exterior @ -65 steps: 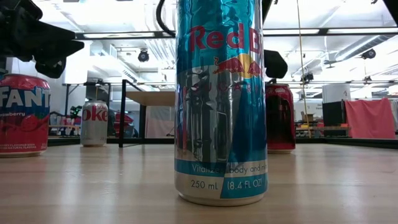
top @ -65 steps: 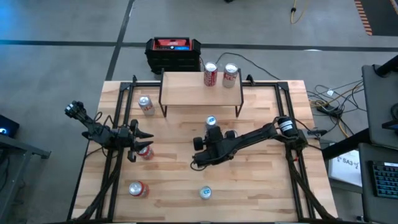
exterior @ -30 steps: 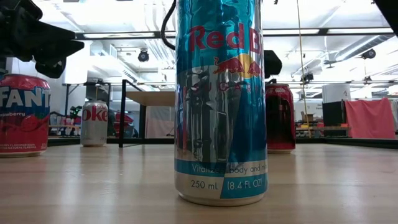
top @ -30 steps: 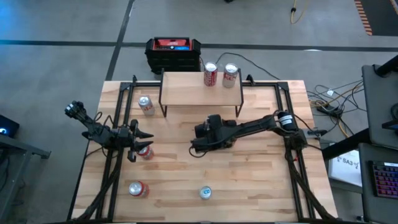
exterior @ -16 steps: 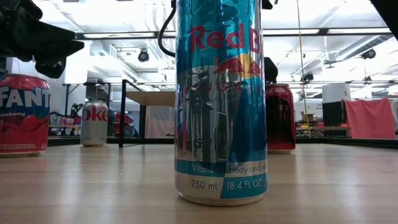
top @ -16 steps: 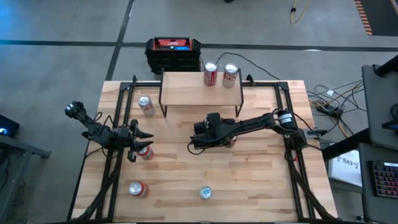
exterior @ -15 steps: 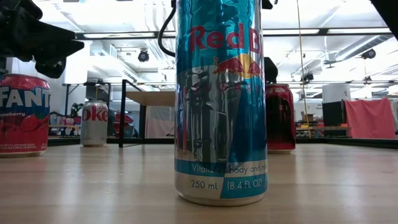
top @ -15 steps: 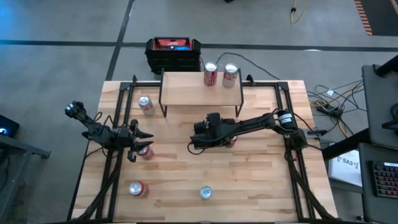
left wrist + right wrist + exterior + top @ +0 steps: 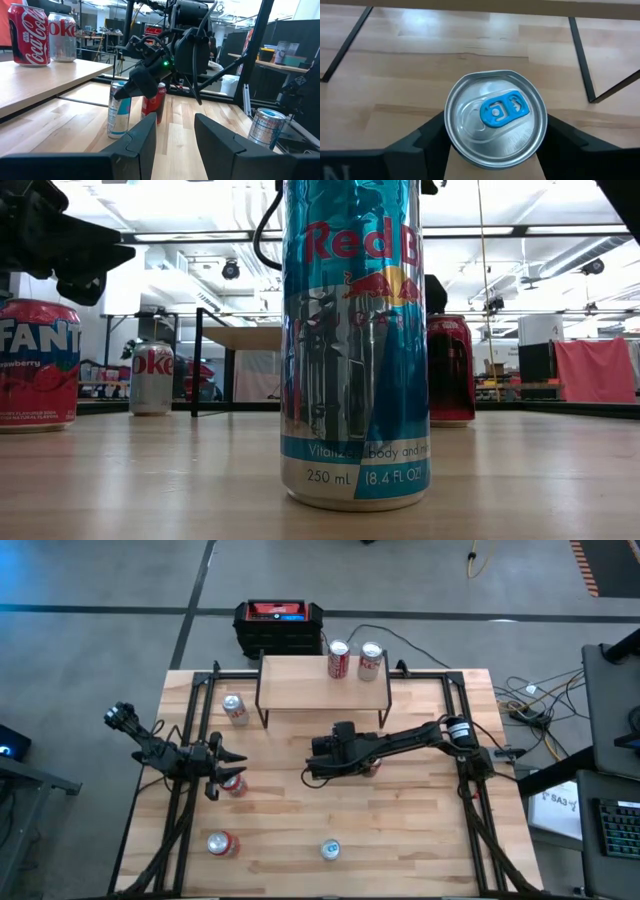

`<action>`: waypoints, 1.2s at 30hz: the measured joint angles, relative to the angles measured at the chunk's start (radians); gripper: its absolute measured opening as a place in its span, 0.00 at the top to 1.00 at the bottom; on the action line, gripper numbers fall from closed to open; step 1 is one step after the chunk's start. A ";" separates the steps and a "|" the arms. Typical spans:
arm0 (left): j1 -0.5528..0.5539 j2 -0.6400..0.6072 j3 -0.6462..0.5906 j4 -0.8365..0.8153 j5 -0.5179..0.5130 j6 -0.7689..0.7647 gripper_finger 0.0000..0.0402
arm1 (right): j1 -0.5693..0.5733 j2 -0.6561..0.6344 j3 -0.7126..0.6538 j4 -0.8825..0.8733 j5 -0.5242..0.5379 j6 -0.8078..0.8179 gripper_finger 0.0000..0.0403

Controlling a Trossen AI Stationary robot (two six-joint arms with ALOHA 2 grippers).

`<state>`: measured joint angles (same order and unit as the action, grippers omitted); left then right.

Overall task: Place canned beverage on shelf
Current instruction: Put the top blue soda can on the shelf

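Note:
A slim blue-and-silver can point(image 9: 119, 114) stands upright on the table in front of the shelf point(image 9: 322, 682), a red can point(image 9: 156, 102) close behind it. My right gripper point(image 9: 322, 756) is over this can, pointing down. Its open fingers point(image 9: 427, 136) stand on either side of the can's silver top point(image 9: 495, 116). My left gripper point(image 9: 228, 768) is open and empty at the table's left, beside a red can point(image 9: 235, 784). The shelf's wooden top carries a red cola can point(image 9: 338, 658) and a silver one point(image 9: 371, 660). My right gripper's fingers stand along the upper wall of the slim can point(image 9: 121, 95), coming from above. I cannot tell whether they touch it. The can stands on the table.
Loose cans stand at the far left point(image 9: 234, 709), near left point(image 9: 222, 843) and near middle point(image 9: 330, 850) of the table. A black-and-red box point(image 9: 279, 625) stands behind the shelf. In the low view a tall blue can point(image 9: 355, 340) stands right in front.
My right gripper has gone from the near side of the slim can toward the far edge and over the can, which now shows between its fingers. In the last second it has shifted slightly toward the table's left and then kept still. The can has stayed in place.

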<state>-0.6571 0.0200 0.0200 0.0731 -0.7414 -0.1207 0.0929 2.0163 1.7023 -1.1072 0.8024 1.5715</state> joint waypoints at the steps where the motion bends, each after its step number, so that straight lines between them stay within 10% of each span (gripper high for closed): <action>1: 0.000 0.000 0.000 0.000 0.000 0.000 0.71 | 0.000 0.000 0.000 0.000 0.000 -0.001 0.45; 15: 0.000 0.000 0.000 0.000 0.000 0.000 0.71 | 0.025 0.000 0.080 -0.060 -0.032 -0.012 0.45; 36: 0.000 0.000 0.000 0.000 0.000 0.000 0.71 | 0.050 0.000 0.557 -0.193 0.159 -0.362 0.41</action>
<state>-0.6571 0.0200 0.0204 0.0727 -0.7414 -0.1211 0.1431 2.0163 2.2596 -1.2998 0.9611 1.2094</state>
